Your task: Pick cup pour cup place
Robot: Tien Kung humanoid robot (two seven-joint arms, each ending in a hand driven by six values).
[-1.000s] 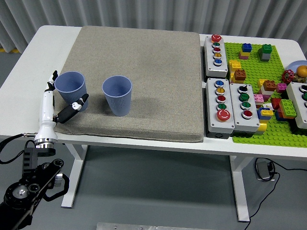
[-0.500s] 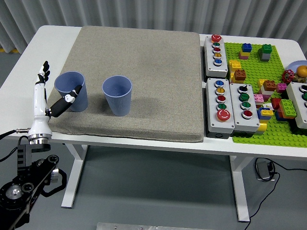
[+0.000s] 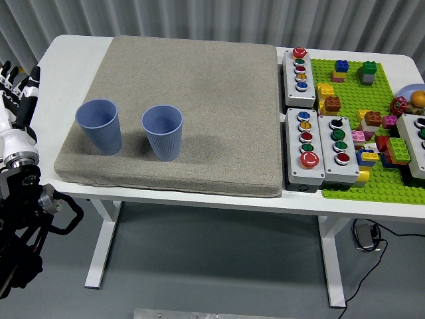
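Observation:
Two blue ribbed cups stand upright on the grey mat (image 3: 199,86). The left cup (image 3: 99,126) is near the mat's left edge and the right cup (image 3: 163,131) stands a short way beside it. My left hand (image 3: 14,90) is at the picture's far left edge, off the table and well clear of both cups, fingers spread and holding nothing. The right arm does not show.
To the right of the mat lie grey button boxes (image 3: 304,136) with coloured buttons, and a green baseplate (image 3: 372,159) carrying several toy bricks. A bowl with small items (image 3: 412,96) sits at the right edge. The white table (image 3: 66,60) shows left of the mat.
My left hand has let go of the left cup and drawn back to the left, off the table. The left cup stays standing on the mat.

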